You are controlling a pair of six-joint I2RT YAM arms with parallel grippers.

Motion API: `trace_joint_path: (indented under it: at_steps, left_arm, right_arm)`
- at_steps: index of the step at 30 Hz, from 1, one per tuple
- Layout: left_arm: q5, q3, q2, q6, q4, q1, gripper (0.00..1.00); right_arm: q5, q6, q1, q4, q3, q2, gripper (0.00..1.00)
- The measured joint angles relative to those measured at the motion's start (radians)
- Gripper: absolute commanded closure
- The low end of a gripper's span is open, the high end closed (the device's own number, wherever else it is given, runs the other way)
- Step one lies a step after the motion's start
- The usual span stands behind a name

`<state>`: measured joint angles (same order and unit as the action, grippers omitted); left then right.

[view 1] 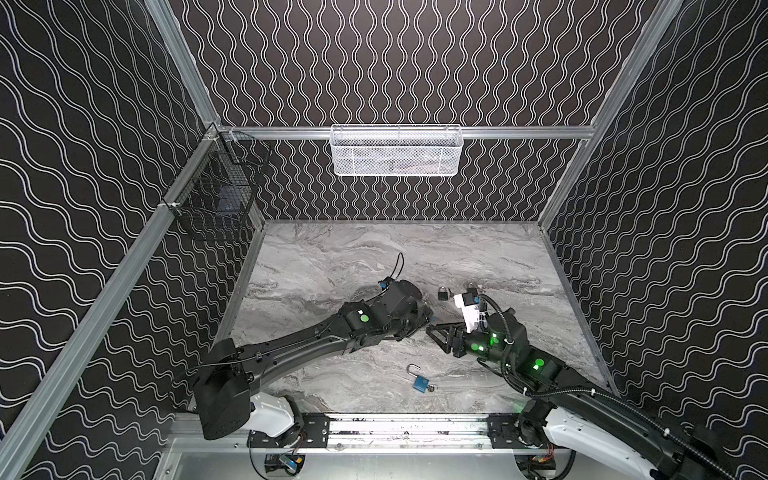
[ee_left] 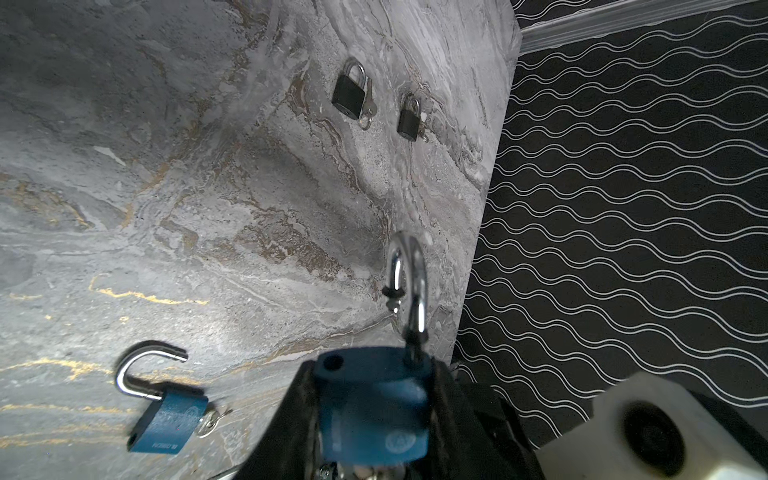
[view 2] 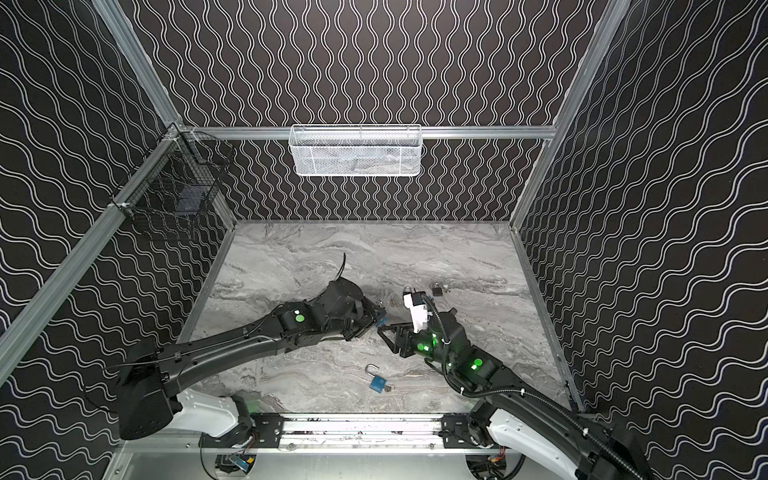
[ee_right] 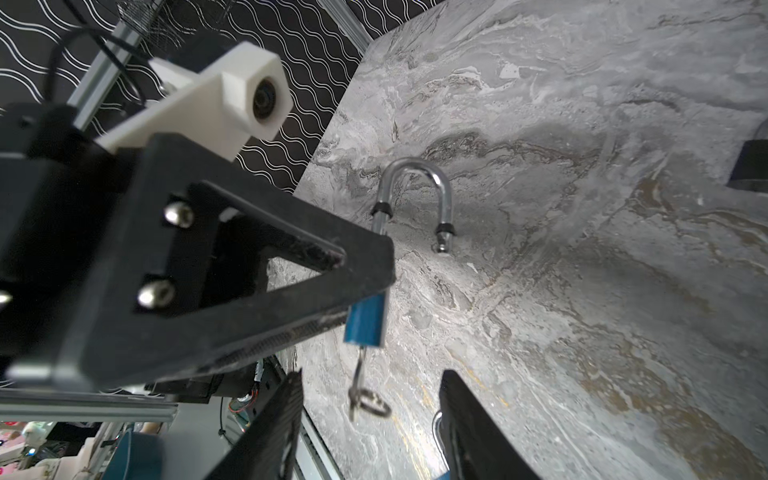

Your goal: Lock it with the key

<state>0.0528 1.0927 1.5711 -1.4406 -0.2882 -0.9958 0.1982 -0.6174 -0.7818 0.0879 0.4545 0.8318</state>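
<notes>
My left gripper (ee_left: pixel 373 376) is shut on the body of a blue padlock (ee_left: pixel 374 411) and holds it above the marble table (view 1: pixel 332 257). Its silver shackle (ee_right: pixel 415 178) stands open, with one leg out of the body. A small key (ee_right: pixel 365 390) with a ring sticks out of the padlock's (ee_right: pixel 368 324) underside. My right gripper (ee_right: pixel 374 376) is open, with one finger on each side of the key and clear gaps to both. In both top views the two grippers (view 1: pixel 429 322) (view 2: pixel 381 326) meet tip to tip at mid table.
A second blue padlock (view 1: pixel 419 381) (ee_left: pixel 166 419) lies near the front edge, shackle open, a key beside it. Two black padlocks (ee_left: pixel 349 93) (ee_left: pixel 409 120) lie shut farther back. A white basket (view 1: pixel 395 151) and a black wire basket (view 1: pixel 220 187) hang on the walls.
</notes>
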Motion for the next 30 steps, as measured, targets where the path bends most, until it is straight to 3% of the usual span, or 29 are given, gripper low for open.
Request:
trace_joint_path:
  at_steps: [11,30]
  left_arm:
    - [-0.001,-0.058,-0.027,-0.048,0.053,0.007,0.78]
    - [-0.015,-0.087,-0.038,-0.082,0.117,0.034,0.78]
  right_arm:
    - [-0.105,-0.004,-0.021,0.117,-0.013,0.045,0.53]
    - [-0.134,-0.018,-0.053,0.187,0.004,0.101,0.58]
